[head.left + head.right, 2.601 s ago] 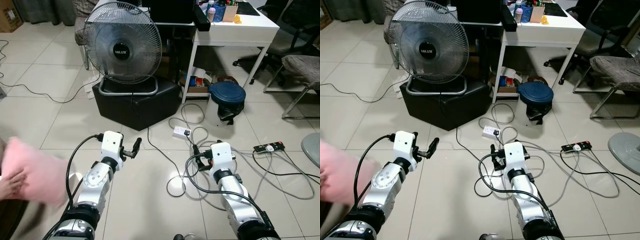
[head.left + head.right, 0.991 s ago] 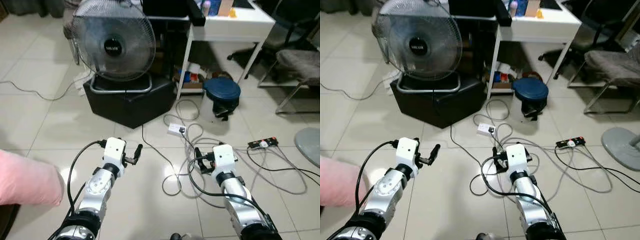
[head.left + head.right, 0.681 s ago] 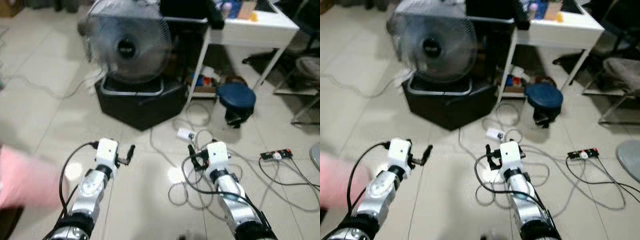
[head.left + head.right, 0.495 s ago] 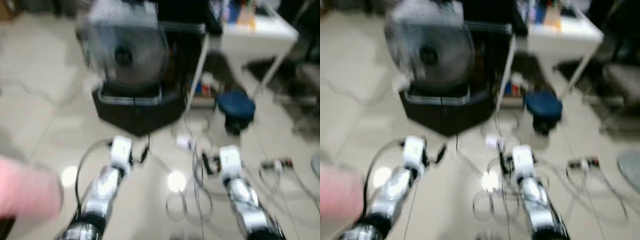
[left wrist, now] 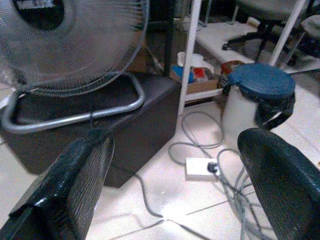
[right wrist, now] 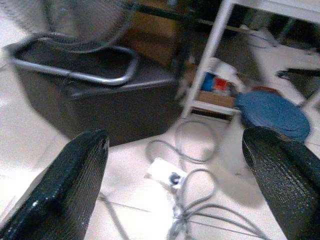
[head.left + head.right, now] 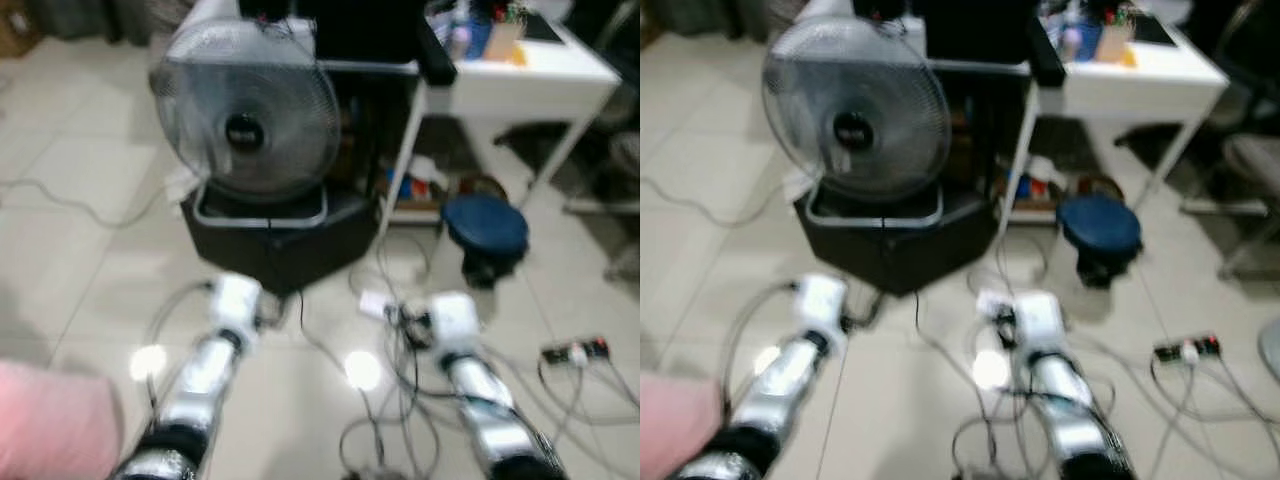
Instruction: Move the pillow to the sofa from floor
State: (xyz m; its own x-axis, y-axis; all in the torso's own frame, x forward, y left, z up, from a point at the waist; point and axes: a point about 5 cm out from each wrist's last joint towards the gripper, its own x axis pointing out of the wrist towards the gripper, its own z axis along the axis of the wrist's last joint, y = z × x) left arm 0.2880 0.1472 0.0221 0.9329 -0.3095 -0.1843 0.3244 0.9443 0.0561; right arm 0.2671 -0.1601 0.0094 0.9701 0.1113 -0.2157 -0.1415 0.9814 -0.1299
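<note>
Right now I'm keeping the fan [image 7: 247,110] ahead of both arms; the pink pillow [image 7: 55,420] is sitting low, outside my left end effector [image 5: 170,175]. Both it and the right end effector [image 6: 175,180] are gaping wide, empty. I'm judging I should turn left first.

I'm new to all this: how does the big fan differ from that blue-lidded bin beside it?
The fan is pale grey, a tall see-through wire cage raised on a black box; the bin is squat, solid, dark blue on top, standing on the floor. The fan stands left of the white desk's leg, the bin to its right. Both are round.
</note>
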